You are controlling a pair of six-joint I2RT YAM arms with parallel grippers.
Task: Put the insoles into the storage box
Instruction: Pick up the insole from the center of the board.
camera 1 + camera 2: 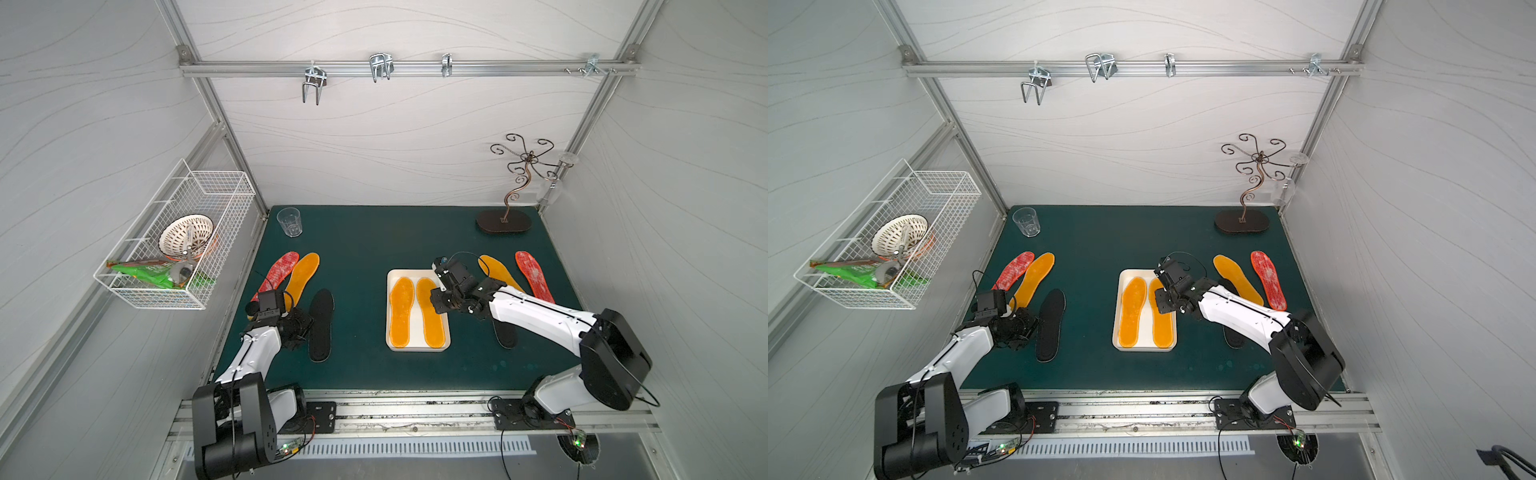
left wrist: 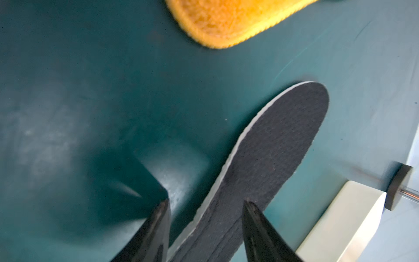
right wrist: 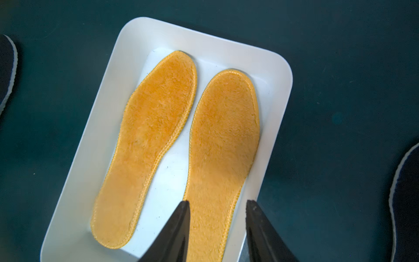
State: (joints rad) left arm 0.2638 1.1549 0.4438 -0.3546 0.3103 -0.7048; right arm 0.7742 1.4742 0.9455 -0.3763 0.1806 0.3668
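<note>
**A:** Status, front to back?

**B:** Nearest the arm bases, the left black insole [image 1: 321,324] lies flat on the tabletop [image 1: 365,257]. The left tool [image 2: 206,201] is low over the middle of it with its jaws spread. The insole passes between them, but bare tabletop shows beside one finger, so nothing looks pinched. The right black insole [image 1: 505,336] is also on the tabletop, partly hidden under the right arm.

**A:** And the box?

**B:** The storage box [image 3: 226,43] sits mid-tabletop between the two groups. The first boxed insole [image 1: 401,311] and second boxed insole [image 1: 432,328], both orange, lie flat side by side inside it. The right tool [image 3: 217,201] hangs over one end of the second, jaws apart and straddling it without clamping.

**A:** Farther back?

**B:** The left orange insole [image 1: 302,278] lies just beside the left red insole [image 1: 279,272]. The right orange insole [image 1: 498,272] is near the right red insole [image 1: 534,276]. All four are outside the box.

**A:** Tally?

**B:** Two of eight are in and six remain. My judgement is that the pair nearly covers the box floor, so the rest must stack on top.
</note>
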